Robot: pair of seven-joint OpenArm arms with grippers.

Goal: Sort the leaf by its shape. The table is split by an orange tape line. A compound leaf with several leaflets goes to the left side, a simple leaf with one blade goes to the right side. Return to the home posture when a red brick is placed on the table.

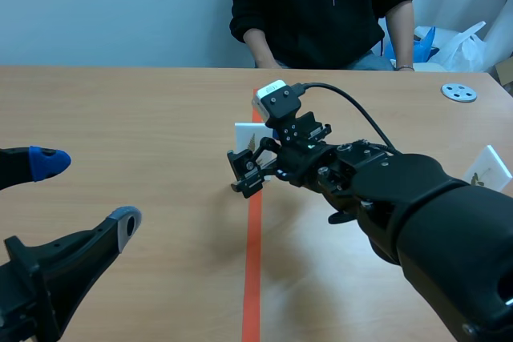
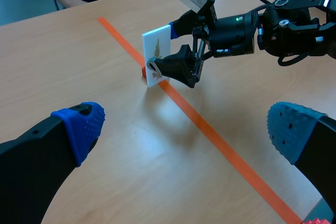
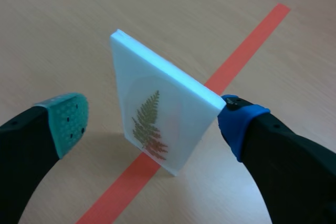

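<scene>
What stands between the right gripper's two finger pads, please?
The white leaf card, upright on the orange tape line; the right wrist view shows it best.

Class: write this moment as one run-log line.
right end effector: open around fern card | card: upright on tape line | left end effector: open, empty

left claw [image 2: 186, 129] open, right claw [image 3: 153, 120] open
</scene>
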